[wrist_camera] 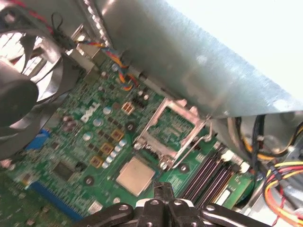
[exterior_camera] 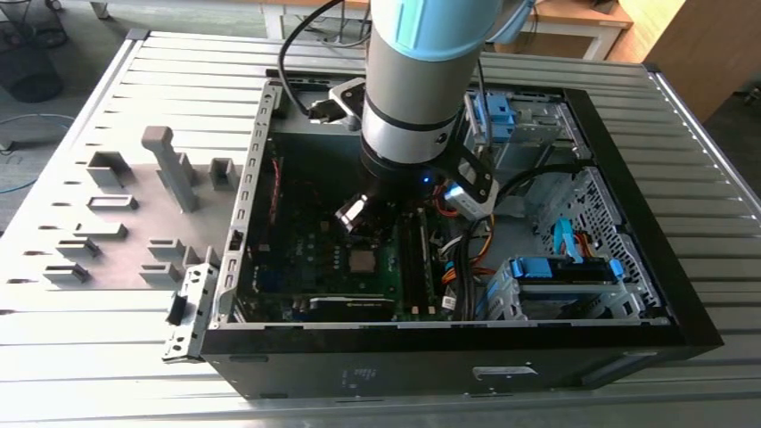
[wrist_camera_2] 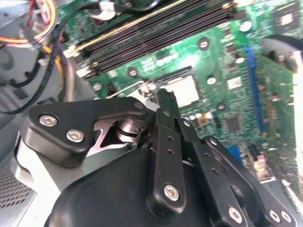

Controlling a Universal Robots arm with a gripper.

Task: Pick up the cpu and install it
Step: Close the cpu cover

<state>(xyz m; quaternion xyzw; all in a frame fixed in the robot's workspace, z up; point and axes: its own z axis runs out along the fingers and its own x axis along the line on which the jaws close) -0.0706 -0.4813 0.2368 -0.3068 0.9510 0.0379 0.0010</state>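
Exterior view: motherboard (exterior_camera: 312,251) in open case (exterior_camera: 452,361), cpu (exterior_camera: 360,260) flat on it; jaws together, empty.

The cpu (exterior_camera: 359,260) is seen as a small, thin square w/ silvery-grey metal top, not gripped. In the first wrist view it is laid flat on the green motherboard (wrist_camera: 75,137), just beside the metal socket bracket (wrist_camera: 170,124).
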